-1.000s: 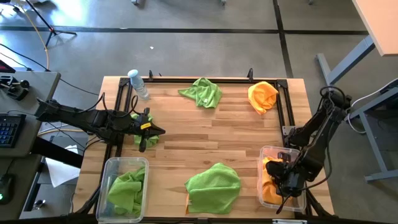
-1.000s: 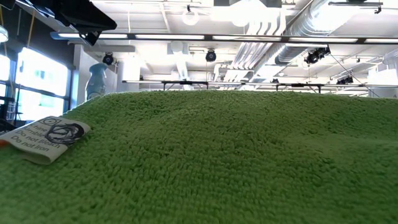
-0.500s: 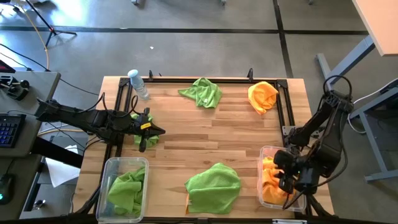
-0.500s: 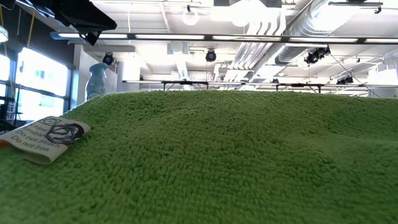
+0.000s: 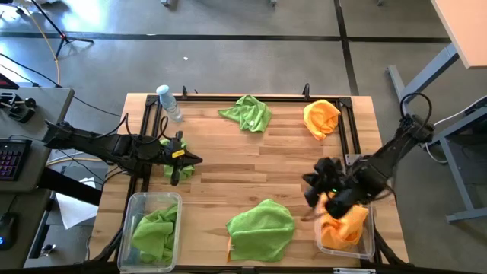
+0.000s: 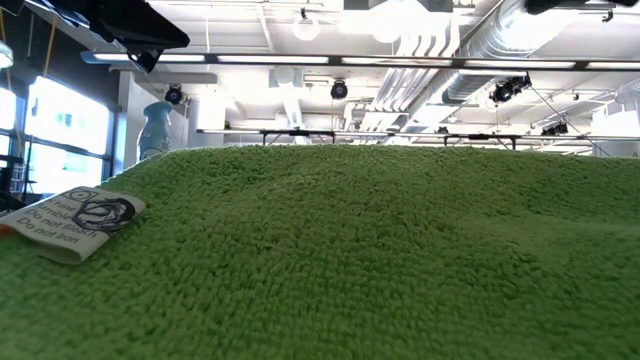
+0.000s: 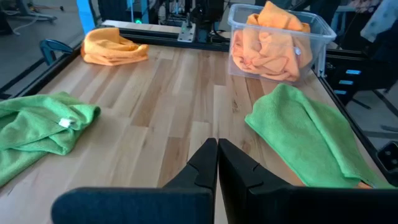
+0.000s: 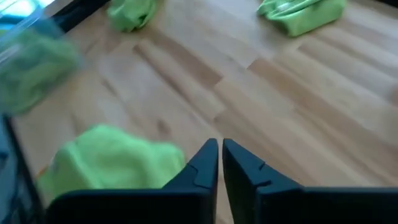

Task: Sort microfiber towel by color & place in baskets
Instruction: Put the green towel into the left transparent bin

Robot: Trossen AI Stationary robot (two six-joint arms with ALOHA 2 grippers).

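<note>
Lime green towels lie on the table: one at the near middle, one at the far edge, a small one under my left arm. An orange towel lies at the far right. The left basket holds a green towel; the right basket holds orange towels heaped past its rim. My right gripper hangs shut and bare over the wood, just left of that basket. My left gripper hovers shut at the left, nothing between its fingers.
A clear water bottle stands at the far left corner. A black metal frame runs along the table's edges. The near green towel fills the low view. Bare wood lies across the table's middle.
My right gripper has come up out of the right basket and swung toward the table's left and far side, rolling its wrist as it went. The orange towel stays heaped in the basket.
</note>
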